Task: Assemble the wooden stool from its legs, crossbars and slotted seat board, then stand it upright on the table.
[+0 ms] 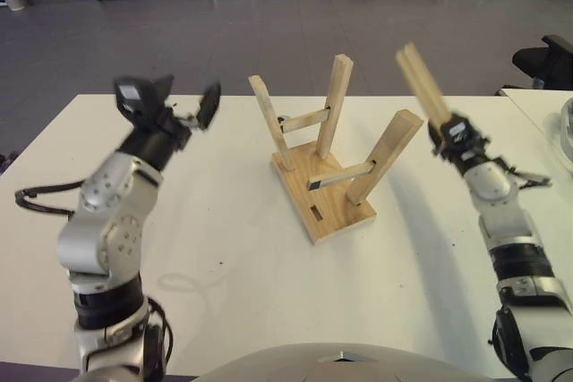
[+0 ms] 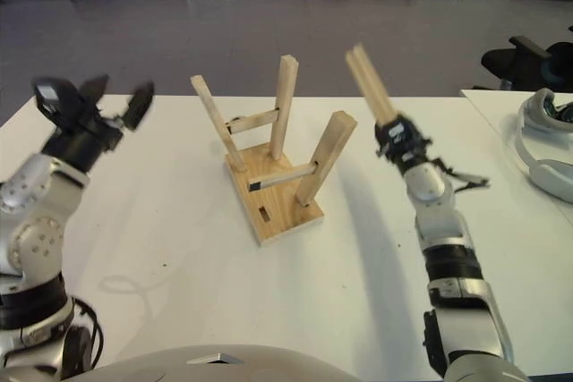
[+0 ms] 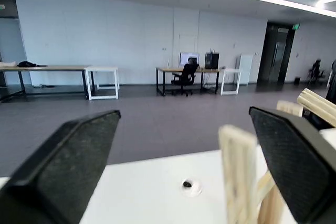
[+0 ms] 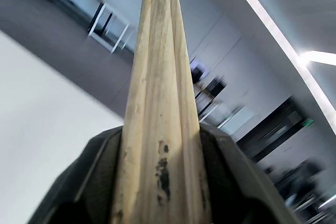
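right fingers (image 4: 92, 182) clamp a loose leg (image 4: 157, 87) near the upturned stool (image 1: 324, 187).

wooden leg (image 4: 160, 108) clamped in right gripper (image 4: 157, 182)

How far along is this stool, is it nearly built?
Partly. Done: three legs stand in the upturned seat board on the table, one crossbar joining two of them, another fixed to the third only. In hand: the right gripper holds another wooden piece aloft; the left gripper is open, empty. Left: fit that piece, then stand it all upright.
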